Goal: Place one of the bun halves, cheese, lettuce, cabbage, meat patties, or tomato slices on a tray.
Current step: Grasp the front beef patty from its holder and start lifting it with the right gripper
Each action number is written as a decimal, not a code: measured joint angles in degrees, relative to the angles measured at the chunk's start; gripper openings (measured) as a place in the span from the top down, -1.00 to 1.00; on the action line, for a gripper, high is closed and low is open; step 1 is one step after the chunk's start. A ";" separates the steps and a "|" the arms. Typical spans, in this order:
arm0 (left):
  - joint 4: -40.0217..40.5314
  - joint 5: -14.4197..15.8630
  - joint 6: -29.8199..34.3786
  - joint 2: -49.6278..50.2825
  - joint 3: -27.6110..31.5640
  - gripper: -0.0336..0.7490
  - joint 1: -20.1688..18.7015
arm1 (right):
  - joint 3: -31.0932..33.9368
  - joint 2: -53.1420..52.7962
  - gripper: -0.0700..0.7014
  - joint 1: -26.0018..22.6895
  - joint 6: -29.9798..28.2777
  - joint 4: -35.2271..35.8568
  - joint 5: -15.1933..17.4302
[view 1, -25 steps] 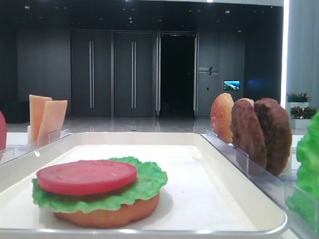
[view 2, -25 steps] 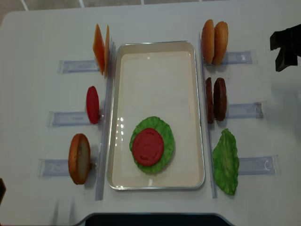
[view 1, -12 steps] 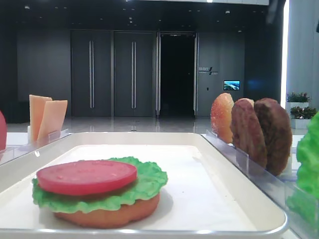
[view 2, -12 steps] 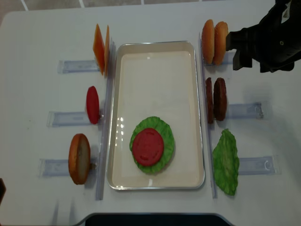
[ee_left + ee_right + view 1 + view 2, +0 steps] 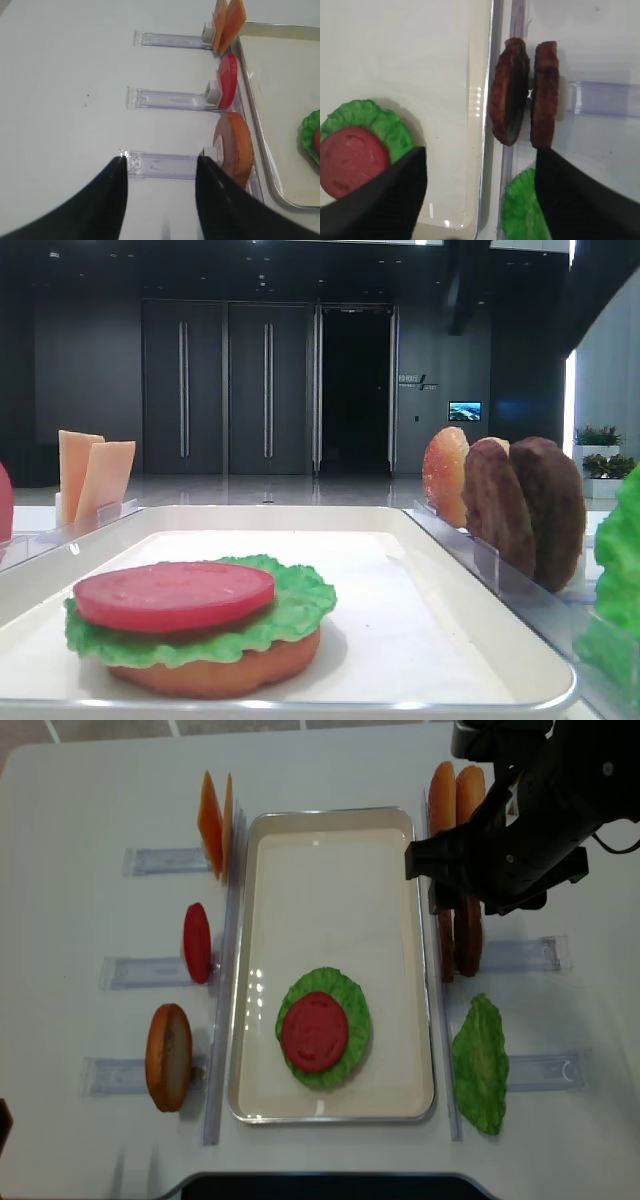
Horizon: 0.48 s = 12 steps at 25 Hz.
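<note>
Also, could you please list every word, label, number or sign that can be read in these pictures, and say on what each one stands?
No text can be read in any view.
Wall sign beside the dark doorway: pale lettering, too small and blurred to read.
Small lit screen on the same wall: shows a picture, no legible words.
The tray, the clear racks and the food pieces carry no labels or print.

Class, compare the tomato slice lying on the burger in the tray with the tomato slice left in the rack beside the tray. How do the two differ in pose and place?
The tomato slice on the stack lies flat, face up; the spare tomato slice stands on edge.
The first rests on lettuce inside the white tray; the spare sits outside it in a clear rack.
Both are smooth red discs of like size.
</note>
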 joint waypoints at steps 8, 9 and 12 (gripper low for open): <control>0.00 0.00 0.00 0.00 0.00 0.03 0.00 | -3.25 4.45 -0.40 2.42 1.28 0.00 -0.33; 0.00 0.00 0.00 0.00 0.00 0.03 0.00 | -3.47 4.99 -0.40 2.48 1.28 0.05 -0.38; 0.00 0.00 0.00 0.00 0.00 0.03 0.00 | -3.61 6.56 -0.40 2.52 1.32 0.05 -0.41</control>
